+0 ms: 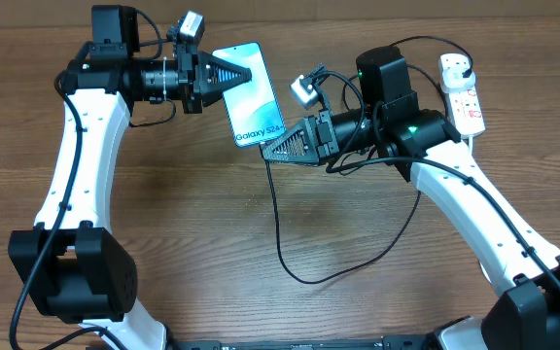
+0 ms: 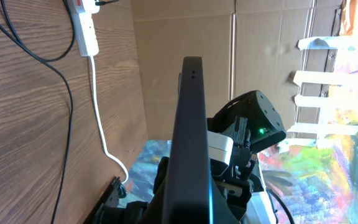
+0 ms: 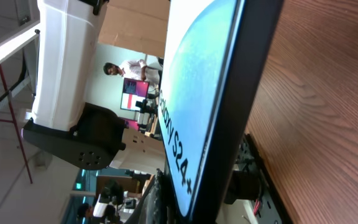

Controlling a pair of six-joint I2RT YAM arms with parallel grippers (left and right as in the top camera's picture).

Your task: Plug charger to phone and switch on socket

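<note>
The phone [image 1: 253, 95], cyan screen with "Galaxy S24+" text, is held above the wooden table. My left gripper [image 1: 229, 76] is shut on its upper left edge; the left wrist view shows the phone edge-on [image 2: 189, 118] between the jaws [image 2: 185, 214]. My right gripper [image 1: 273, 148] is at the phone's bottom edge, and the phone [image 3: 197, 81] fills the middle of the right wrist view. The charger's thin black cable [image 1: 278, 228] leaves those fingertips, loops over the table and runs to the white socket [image 1: 462, 93] at the far right. The connector tip is hidden.
The socket [image 2: 86, 25] lies near the cardboard back wall, and its thick white lead [image 2: 98, 106] runs towards the front. The black cable loop [image 1: 358, 262] lies on the table between the arms. Both arm bases stand at the front edge.
</note>
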